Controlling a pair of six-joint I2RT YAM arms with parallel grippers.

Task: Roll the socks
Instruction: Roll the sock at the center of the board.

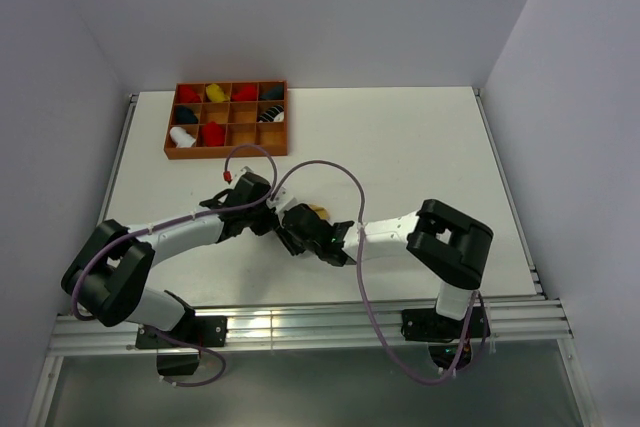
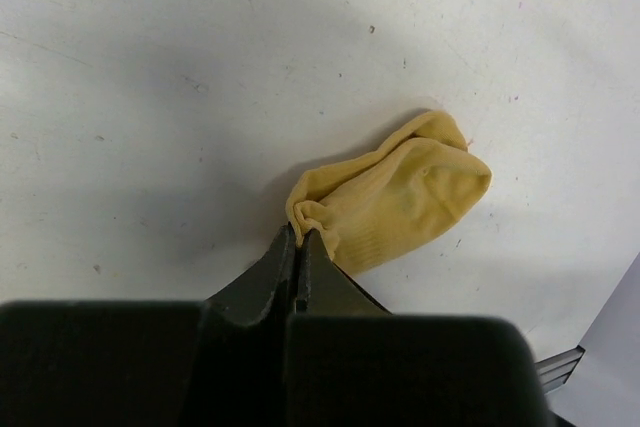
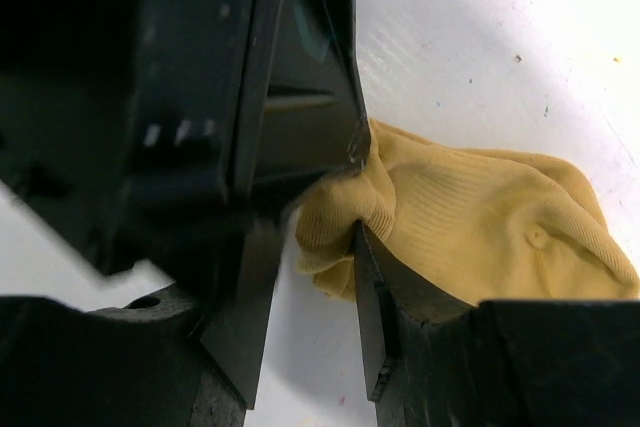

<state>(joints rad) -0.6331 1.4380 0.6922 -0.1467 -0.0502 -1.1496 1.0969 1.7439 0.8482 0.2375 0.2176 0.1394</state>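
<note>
Tan-yellow fabric lies crumpled on the white table (image 1: 420,147) near its middle, where the two arms meet: this is the tan-yellow sock (image 2: 400,202), folded loosely over itself and not yet rolled, well apart from the wooden tray (image 1: 228,153) at the far left corner. The left gripper (image 2: 300,239) is clenched on a thin, puckered bit of the sock's edge, with its jaws pressed together and only a small lip of cloth caught at the tips. In the right wrist view, the right gripper (image 3: 316,247) stands parted, straddling the same bunched end, and bare table shows between its fingers (image 3: 372,327) below the cloth. It grips nothing yet, as far as I can judge. The main risk is the shallow left pinch. A pull or twist to start the roll could drag the cloth out of those tips, and the sock would flop flat again. The two grippers are also crowded very close together, so if the right one closes slightly off line it could strike the left fingers. It could also catch only the top layer, and the roll would come out loose or lopsided. A low sweep could simply drag the whole sock across the smooth table instead of turning it.
</note>
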